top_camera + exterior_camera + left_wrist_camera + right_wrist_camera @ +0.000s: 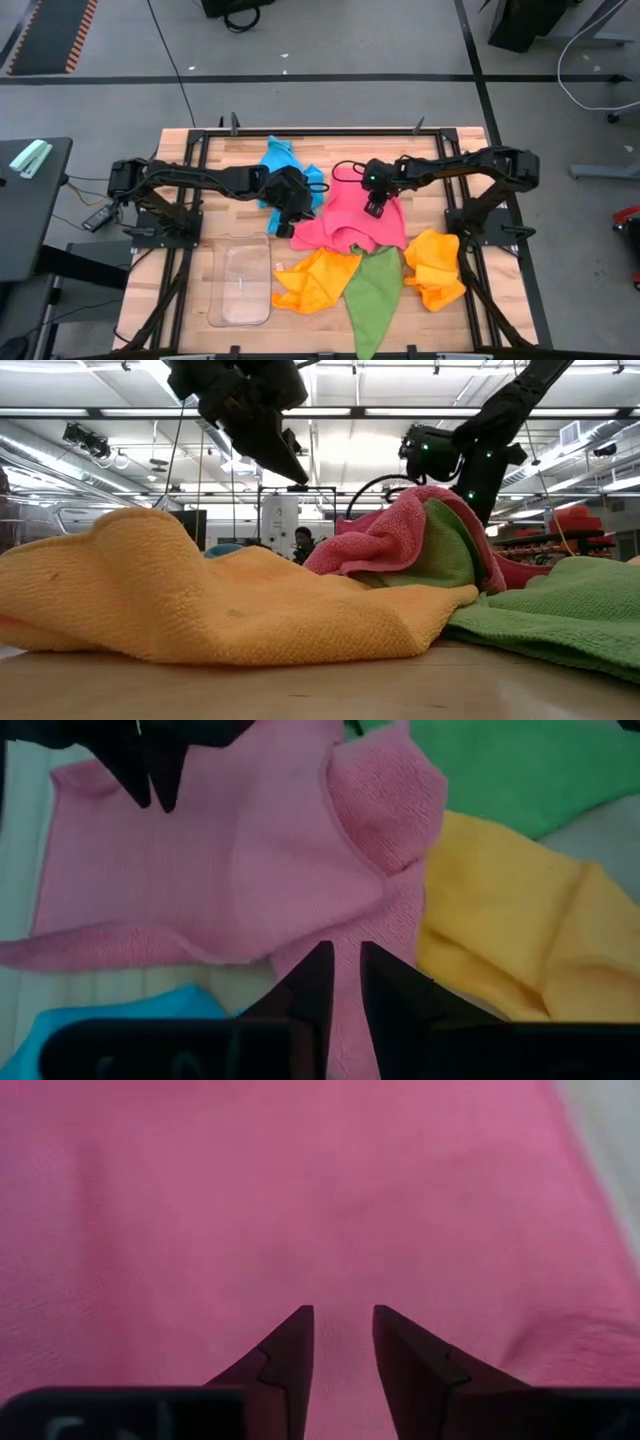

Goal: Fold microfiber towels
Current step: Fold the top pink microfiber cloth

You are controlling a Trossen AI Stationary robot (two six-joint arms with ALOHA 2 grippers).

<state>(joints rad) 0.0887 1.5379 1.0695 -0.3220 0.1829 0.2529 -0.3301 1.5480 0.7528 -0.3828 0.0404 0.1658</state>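
A pink towel (pixel 350 215) lies spread at the table's middle, its near edge bunched over the tip of a green towel (pixel 375 295). My left gripper (pixel 292 225) is above the pink towel's left corner and is nearly shut on nothing. My right gripper (pixel 375 208) hangs open just above the middle of the pink towel (pixel 300 1190), pointing steeply down, with nothing between its fingers. A blue towel (pixel 283 160) lies under the left arm. Two orange towels (pixel 315 280) (pixel 435 268) lie near the front. My left gripper (pixel 346 960) holds nothing; the pink towel's left corner (pixel 345 932) lies below the thin gap between its two fingers. The fingers slant down from the table's left. No cloth runs from them; the pink towel lies on the table.
A clear plastic tray (pixel 242 290) stands at the front left, beside the nearer orange towel. In the low view that orange towel (pixel 200 590) fills the foreground and hides the table behind it. Black frame rails run along the table's far and side edges.
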